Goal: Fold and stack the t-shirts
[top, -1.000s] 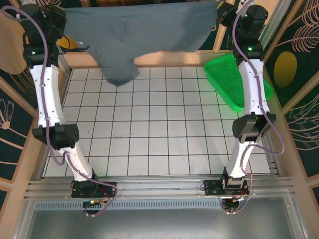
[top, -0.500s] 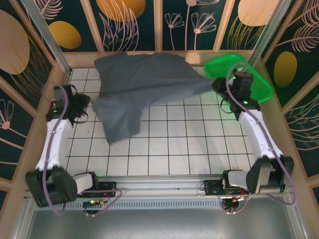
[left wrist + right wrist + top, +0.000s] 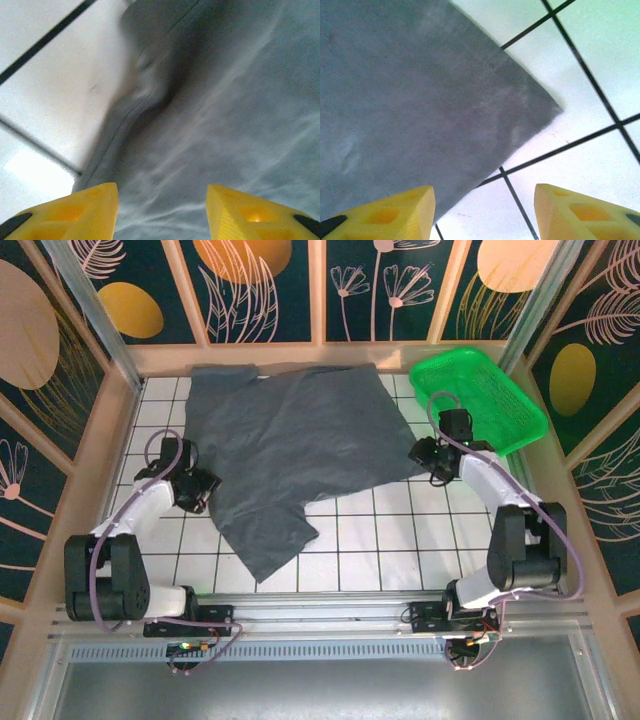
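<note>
T-shirt (image 3: 290, 435) spread flat, left gripper (image 3: 197, 491) and right gripper (image 3: 421, 454) both part-open and empty at its edges.

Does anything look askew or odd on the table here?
The t-shirt lies skewed to the tiles and not fully flat: one part trails toward the near edge, and the cloth is rumpled along its left side. Nothing looks damaged.
</note>
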